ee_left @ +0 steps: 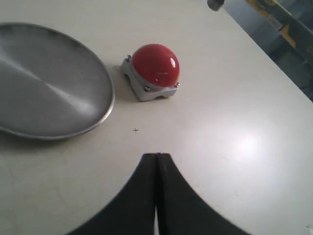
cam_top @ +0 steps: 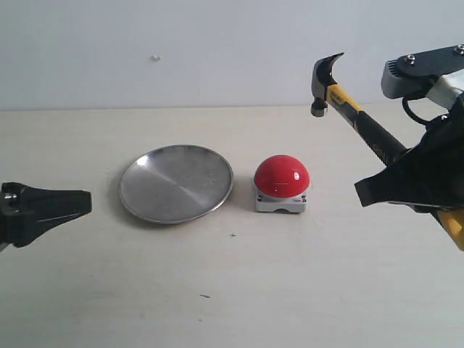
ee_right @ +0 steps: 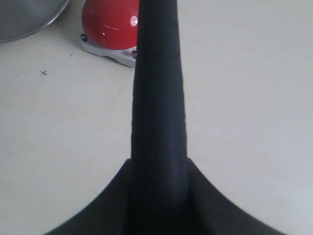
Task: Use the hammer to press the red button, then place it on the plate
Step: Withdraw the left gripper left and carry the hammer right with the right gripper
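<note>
While the right gripper (cam_top: 384, 181) is clamping the black handle of the hammer (cam_top: 346, 101), the tool is hanging in the air, clear of the table (cam_top: 290, 290). In the exterior view its long axis is running diagonally. The yellow end is sticking out behind the gripper toward 4 o'clock, and the yellow neck and steel head are pointing toward 10 o'clock. The striking face is facing down toward 6 o'clock, and the claw is curving up toward 1 o'clock. The head is hovering at about 1 o'clock of the red button (cam_top: 282, 175), raised above it and not touching it. The button is sitting on its grey-white base on the table. The plate (cam_top: 176, 183) is lying just beside the button at 9 o'clock, rim and base apart. The left gripper (cam_top: 76, 201) is pressing its jaws together with nothing between them. It is sitting at 8 o'clock of the plate, with its tips pointing toward 3 o'clock.
</note>
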Motion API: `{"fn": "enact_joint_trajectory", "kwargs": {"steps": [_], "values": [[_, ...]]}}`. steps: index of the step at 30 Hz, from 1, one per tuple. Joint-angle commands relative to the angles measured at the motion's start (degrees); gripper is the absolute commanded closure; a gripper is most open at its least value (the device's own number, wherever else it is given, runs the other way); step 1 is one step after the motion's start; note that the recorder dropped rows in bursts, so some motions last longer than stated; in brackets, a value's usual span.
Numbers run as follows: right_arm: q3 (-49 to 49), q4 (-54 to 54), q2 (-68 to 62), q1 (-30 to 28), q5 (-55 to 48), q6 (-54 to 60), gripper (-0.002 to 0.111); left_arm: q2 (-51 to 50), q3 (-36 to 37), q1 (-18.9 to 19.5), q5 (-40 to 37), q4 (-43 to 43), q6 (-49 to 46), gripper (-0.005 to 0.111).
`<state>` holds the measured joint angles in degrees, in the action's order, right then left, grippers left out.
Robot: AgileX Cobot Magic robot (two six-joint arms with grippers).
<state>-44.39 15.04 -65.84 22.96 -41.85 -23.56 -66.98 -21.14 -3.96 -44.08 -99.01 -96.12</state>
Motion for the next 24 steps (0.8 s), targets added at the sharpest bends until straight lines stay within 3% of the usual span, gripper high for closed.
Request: {"fn": "enact_joint_trajectory", "kwargs": {"steps": [1, 9, 15, 20, 24], "values": [[2.81, 1.37, 1.73, -0.08, 8.98, -1.79, 0.108, 12.02, 4.37, 1.42, 9.48, -0.93, 0.73, 0.107], [8.78, 8.58, 2.69, -0.08, 21.6, -11.42, 0.108, 37.84, 10.62, 2.26, 29.45, -0.93, 12.14, 0.107], [11.19, 26.36, 2.69, -0.08, 22.99, -25.27, 0.108, 52.99, 17.26, 2.26, 44.63, -0.93, 21.05, 0.107], [13.3, 42.23, 2.55, -0.08, 27.32, -43.58, 0.108, 59.49, 21.14, 2.26, 44.77, -0.93, 22.75, 0.107], [11.6, 42.47, 1.26, -0.08, 23.14, -42.27, 0.108, 60.46, 21.14, 2.26, 43.21, -0.93, 22.75, 0.107]]}}
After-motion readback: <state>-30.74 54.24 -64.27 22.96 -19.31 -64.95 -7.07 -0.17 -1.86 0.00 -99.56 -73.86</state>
